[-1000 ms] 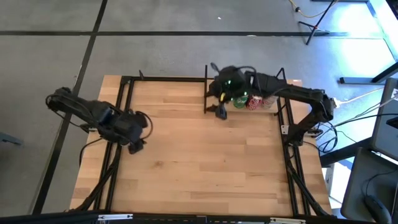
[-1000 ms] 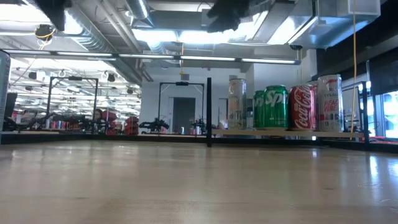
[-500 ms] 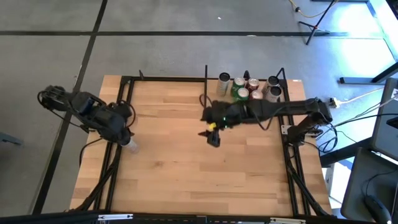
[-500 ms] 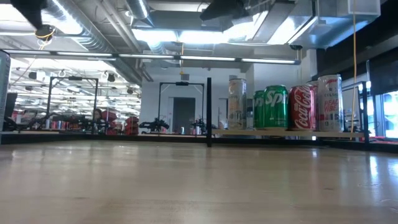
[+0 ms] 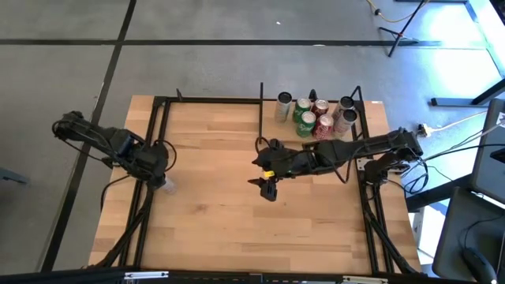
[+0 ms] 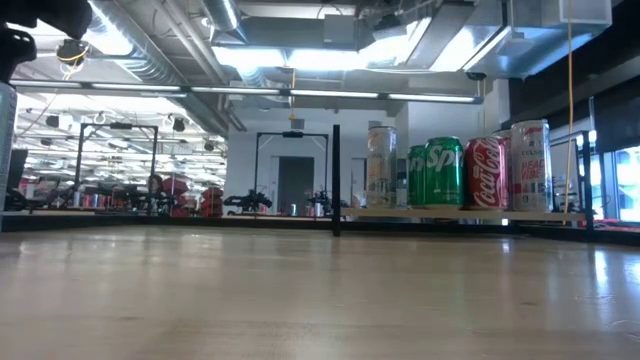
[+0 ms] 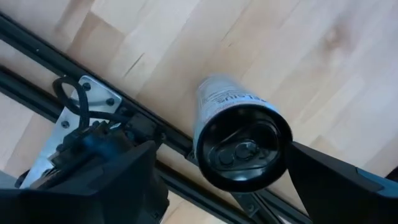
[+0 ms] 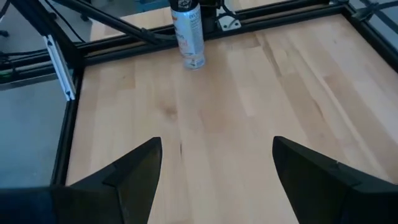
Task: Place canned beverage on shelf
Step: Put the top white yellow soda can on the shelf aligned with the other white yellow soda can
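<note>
A slim silver can with a black top [image 7: 241, 144] stands upright on the wooden table beside the black frame bar at the left [image 5: 164, 183]. My left gripper [image 7: 222, 155] hangs open over it, pointing down, one finger on either side of the can's top; I see no touch. My right gripper [image 5: 267, 190] is open over the middle of the table with nothing between its fingers [image 8: 214, 168]. The shelf [image 6: 460, 213] at the far right carries several upright cans [image 5: 316, 117].
Black frame bars run along the table's left [image 5: 150, 197], far [image 5: 213, 100] and right [image 5: 367, 197] sides. A black post [image 6: 336, 180] marks the shelf's left end. Bare wood lies between the silver can and the shelf [image 8: 249, 93].
My right gripper has drawn back from the shelf's cans toward the table's middle and near edge, turning as it went. My left gripper has moved toward the table's left edge and sunk a little, uncovering the silver can, which has stayed in place.
</note>
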You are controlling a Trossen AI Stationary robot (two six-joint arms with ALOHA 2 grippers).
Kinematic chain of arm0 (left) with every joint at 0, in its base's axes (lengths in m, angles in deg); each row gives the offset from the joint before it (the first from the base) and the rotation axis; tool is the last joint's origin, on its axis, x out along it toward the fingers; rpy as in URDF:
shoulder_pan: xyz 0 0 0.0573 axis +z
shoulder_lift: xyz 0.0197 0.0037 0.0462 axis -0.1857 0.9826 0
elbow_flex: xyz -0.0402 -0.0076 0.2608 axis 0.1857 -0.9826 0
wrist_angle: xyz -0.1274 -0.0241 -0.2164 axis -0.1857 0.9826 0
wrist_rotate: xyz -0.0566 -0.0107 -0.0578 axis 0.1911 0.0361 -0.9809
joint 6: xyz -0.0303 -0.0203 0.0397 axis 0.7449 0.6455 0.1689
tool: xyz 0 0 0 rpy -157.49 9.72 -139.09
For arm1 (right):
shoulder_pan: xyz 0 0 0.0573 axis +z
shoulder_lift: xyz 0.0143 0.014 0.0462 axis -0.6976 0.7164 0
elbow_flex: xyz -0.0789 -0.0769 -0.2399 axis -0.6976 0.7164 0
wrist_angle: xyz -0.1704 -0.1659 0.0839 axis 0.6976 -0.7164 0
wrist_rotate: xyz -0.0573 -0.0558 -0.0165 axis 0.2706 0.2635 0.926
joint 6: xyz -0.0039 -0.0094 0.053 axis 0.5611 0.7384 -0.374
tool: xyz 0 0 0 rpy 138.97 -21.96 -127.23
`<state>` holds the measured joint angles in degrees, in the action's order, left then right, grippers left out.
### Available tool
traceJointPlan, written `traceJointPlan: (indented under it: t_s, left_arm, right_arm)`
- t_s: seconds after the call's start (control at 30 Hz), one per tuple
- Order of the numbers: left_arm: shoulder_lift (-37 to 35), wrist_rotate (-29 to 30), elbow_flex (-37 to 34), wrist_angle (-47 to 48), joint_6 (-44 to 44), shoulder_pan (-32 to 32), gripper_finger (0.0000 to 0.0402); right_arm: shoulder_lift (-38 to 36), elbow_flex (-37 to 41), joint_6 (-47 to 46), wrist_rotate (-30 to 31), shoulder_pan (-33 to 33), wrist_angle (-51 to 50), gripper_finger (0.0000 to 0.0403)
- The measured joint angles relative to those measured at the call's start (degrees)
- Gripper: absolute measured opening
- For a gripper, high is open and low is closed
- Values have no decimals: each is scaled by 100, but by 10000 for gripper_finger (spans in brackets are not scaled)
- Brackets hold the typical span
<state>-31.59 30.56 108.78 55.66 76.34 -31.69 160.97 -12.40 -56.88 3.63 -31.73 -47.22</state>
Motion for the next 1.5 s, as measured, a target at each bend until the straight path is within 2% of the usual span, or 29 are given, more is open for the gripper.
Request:
traceJointPlan:
  t_s: [0.27, 0.5, 0.67, 0.97, 1.03, 1.17, 1.23, 1.33, 1.5]
  left_arm:
    - [16, 44, -59, -184, -138, -66, 350]
    - [129, -400, -434, -830, -410, -69, 350]
    - [229, -50, -491, -631, -505, -38, 350]
    - [228, -165, -485, -909, -411, 83, 349]
    - [227, -87, -485, -1181, -89, 84, 349]
    - [280, 717, -492, -1511, 1333, 169, 349]
    - [363, 863, -588, -1654, 1675, 269, 349]
    - [586, 681, -955, -2012, 1835, 428, 349]
    - [889, 367, -1678, -3201, 2001, 566, 349]
  right_arm:
    - [0, 0, -132, 3, -15, 13, 292]
    - [0, 0, -56, 3, -15, 11, 292]
    - [0, 0, 103, 2, -15, -29, 292]
    - [0, 0, 290, -1, -15, -46, 292]
    - [0, 0, 290, -1, -15, -74, 292]
    - [21, 0, 295, 0, -15, -138, 292]
    - [35, 0, 320, -6, -15, -142, 292]
    - [100, -2, 530, -10, -15, -170, 292]
    - [108, -1, 1075, 68, -17, -546, 292]
